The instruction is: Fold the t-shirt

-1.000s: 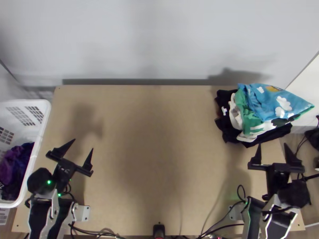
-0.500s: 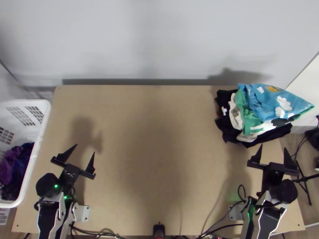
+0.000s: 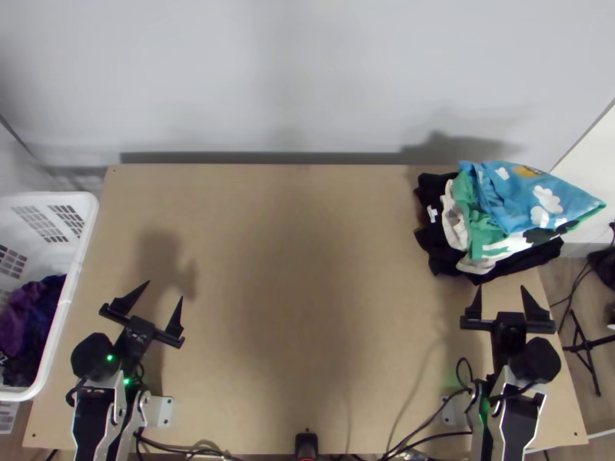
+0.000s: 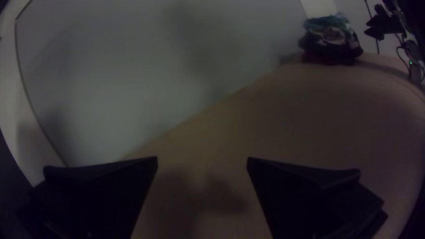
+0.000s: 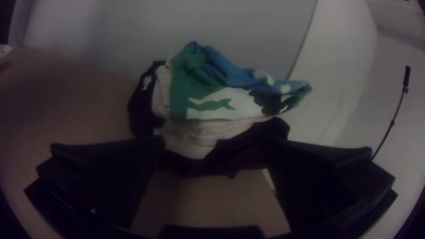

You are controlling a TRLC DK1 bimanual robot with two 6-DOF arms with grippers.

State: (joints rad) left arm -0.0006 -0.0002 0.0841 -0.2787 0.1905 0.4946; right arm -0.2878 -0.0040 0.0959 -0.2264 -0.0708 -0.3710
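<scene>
A stack of garments is laid at the far right corner of the worktop (image 3: 292, 307), topped by a blue printed garment (image 3: 500, 203) in loose layers; which piece is the t-shirt cannot be told. More cloth, purple (image 3: 24, 307) and bunched, is held in a white basket (image 3: 86, 230) at the left. The step in hand is judged to be a pause between garments, with the next shirt probably to be drawn from the basket. For that, a single layer is best pinched near a hem or shoulder, lifted clear of the rim, and spread flat at mid-worktop before any fold is made; if too much is grabbed, a second piece could be dragged out. The stack is best left unbrushed. The left arm (image 3: 94, 357) is poised low beside the basket, its jaws parted wide, angled toward the middle. The right arm (image 3: 536, 361) is posed at the near right, its jaws also spread wide, pointed toward the stack, nothing gripped by either
</scene>
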